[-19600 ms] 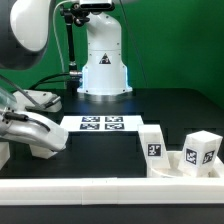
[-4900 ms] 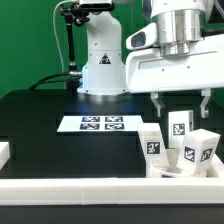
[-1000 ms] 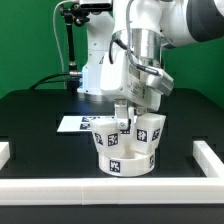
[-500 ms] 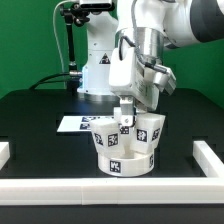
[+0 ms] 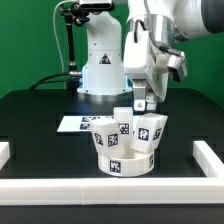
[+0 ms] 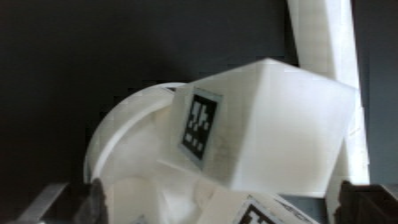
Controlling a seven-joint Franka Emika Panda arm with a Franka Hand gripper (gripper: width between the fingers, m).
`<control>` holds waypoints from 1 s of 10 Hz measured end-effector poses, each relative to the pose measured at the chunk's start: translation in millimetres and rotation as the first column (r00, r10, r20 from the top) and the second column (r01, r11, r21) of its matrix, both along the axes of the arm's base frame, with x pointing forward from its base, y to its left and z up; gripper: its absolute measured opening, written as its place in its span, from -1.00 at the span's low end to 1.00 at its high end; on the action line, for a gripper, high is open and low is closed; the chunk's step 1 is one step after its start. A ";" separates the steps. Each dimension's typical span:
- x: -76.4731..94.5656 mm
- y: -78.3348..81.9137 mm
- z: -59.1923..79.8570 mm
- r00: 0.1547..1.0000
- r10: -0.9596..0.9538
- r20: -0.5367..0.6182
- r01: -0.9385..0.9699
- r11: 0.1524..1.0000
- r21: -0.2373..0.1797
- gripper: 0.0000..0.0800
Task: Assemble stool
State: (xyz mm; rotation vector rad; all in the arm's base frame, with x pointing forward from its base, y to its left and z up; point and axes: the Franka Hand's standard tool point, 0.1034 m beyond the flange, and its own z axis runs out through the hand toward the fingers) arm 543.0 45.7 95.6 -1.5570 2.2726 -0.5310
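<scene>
The stool (image 5: 124, 146), a round seat with blocky legs standing up from it, is seen near the middle of the table, just nearer than the marker board (image 5: 72, 123). The gripper (image 5: 140, 103) hangs directly above the leg (image 5: 148, 130) on the exterior view's right, whose long axis is tilted. The fingers are apart and empty, so that leg lies straight below for any descent.

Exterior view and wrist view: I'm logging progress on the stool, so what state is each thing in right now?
Seat: on the table, legs standing up from it.
Left leg: tilted on the seat.
Middle leg: on the seat.
Right leg: on the seat, tilted.
End effector: above the right leg; open.
Marker board: flat on the table.
</scene>
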 end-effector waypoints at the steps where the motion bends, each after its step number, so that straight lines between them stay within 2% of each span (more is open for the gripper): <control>1: -1.2 1.7 2.9 1.000 0.020 0.000 -0.020 1.000 -0.006 0.62; 4: -2.2 -1.8 -1.3 0.998 0.069 -0.015 -0.069 0.997 -0.039 0.62; 6: -3.1 -0.5 1.7 0.983 0.181 -0.032 -0.183 0.978 -0.103 0.62; 8: -3.2 15.9 10.7 0.969 0.244 -0.021 -0.245 0.960 -0.133 0.62; 10: -4.8 29.2 14.1 0.968 0.251 -0.004 -0.249 0.958 -0.142 0.62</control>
